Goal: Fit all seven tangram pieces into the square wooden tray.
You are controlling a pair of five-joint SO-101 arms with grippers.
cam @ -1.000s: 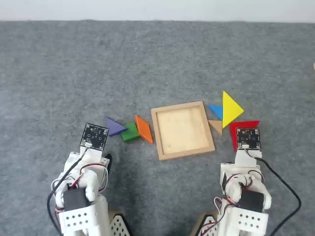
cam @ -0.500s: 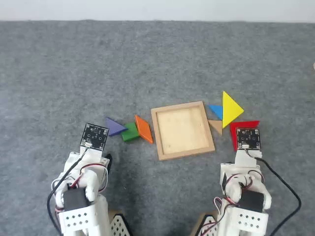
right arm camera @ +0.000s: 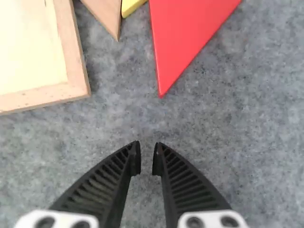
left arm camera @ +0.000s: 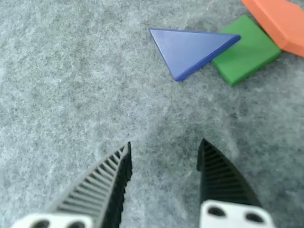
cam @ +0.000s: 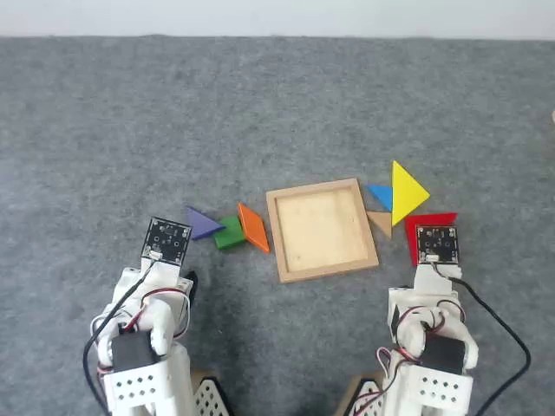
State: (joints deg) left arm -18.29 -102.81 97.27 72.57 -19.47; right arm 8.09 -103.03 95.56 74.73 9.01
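Note:
The square wooden tray point(cam: 323, 271) lies mid-table with nothing in it. To its left are an orange parallelogram point(cam: 253, 227), a green square point(cam: 229, 234) and a blue-purple triangle point(cam: 201, 224). On its right are a small blue triangle point(cam: 379, 194), a large yellow triangle point(cam: 405, 192), a tan triangle point(cam: 380, 223) and a red triangle point(cam: 416, 227), partly under the right arm point(cam: 437, 245). My left gripper point(left arm camera: 164, 152) stands open over bare carpet, short of the blue-purple triangle point(left arm camera: 190, 45). My right gripper point(right arm camera: 146, 159) is shut and holds nothing, just short of the red triangle's point(right arm camera: 185, 33) tip.
Grey carpet covers the whole table. The tray's corner point(right arm camera: 76, 71) lies beside the right gripper, with the tan triangle point(right arm camera: 107, 12) past it. The green square point(left arm camera: 247, 54) and orange piece point(left arm camera: 280, 19) touch each other beyond the blue-purple triangle. Open carpet spreads behind the pieces.

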